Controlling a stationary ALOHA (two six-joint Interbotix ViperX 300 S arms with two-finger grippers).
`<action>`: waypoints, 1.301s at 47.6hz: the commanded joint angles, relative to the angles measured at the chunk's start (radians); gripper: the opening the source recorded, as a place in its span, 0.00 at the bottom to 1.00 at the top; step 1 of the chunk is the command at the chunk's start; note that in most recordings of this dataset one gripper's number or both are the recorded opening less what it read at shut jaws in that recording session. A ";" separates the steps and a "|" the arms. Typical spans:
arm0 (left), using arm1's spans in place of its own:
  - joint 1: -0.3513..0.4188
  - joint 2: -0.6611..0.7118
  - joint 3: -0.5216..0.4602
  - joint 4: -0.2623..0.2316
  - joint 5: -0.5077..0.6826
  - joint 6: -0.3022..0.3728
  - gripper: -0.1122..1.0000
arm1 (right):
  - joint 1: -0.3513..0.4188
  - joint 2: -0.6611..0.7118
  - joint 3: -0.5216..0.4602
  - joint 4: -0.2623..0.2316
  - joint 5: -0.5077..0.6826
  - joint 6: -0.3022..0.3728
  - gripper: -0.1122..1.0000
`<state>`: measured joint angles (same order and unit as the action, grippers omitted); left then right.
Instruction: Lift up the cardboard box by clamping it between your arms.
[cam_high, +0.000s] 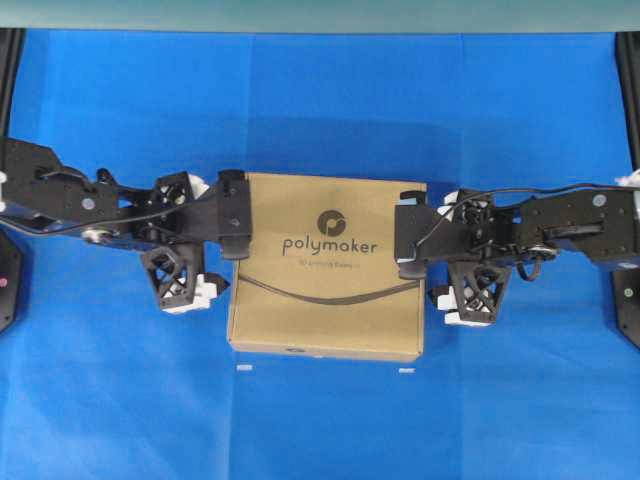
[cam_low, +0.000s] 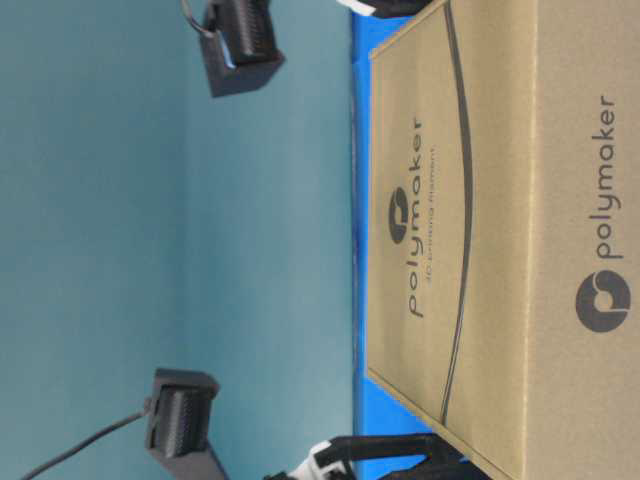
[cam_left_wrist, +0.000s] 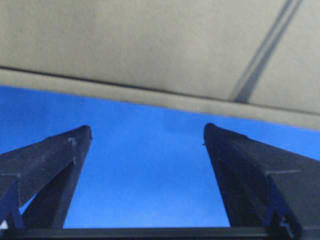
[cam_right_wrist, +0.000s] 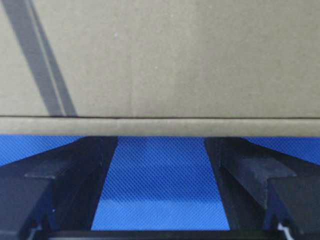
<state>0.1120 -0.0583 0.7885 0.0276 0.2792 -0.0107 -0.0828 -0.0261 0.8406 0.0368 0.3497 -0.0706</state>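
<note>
Tan cardboard box (cam_high: 325, 265) is sitting flat in the middle of the blue counter (cam_high: 120, 400), logo side up, and the two arms come at it from opposite sides. Left gripper (cam_left_wrist: 147, 132) has its jaws spread wide with nothing between them, and so does the right gripper (cam_right_wrist: 161, 150); both are released, neither is holding anything.

What matters here is that the box lies straight between them. In the overhead view the left arm (cam_high: 90, 205) points at the box's left edge and the right arm (cam_high: 545, 230) at its right edge, roughly level with each other, so a squeeze would push along the box's left-right line.

From the wrist views, the right one looks a touch closer: its fingertips seem almost under the box edge, while the left one has a strip of blue showing before the cardboard. Can't tell for sure if either is actually touching yet. My guess is both need to press inward evenly, or the box will just slide sideways.
</note>
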 joint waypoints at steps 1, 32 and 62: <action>-0.005 -0.020 -0.003 0.000 -0.002 -0.003 0.90 | 0.003 -0.025 -0.009 -0.002 -0.023 -0.009 1.00; -0.040 -0.341 0.140 0.002 0.109 -0.008 0.90 | 0.008 -0.276 0.124 0.005 0.051 0.012 1.00; -0.072 -0.526 0.196 0.000 0.054 -0.037 0.90 | 0.003 -0.512 0.199 0.025 0.008 0.081 1.00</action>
<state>0.0460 -0.5630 0.9894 0.0276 0.3543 -0.0383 -0.0782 -0.5047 1.0370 0.0583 0.3820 -0.0199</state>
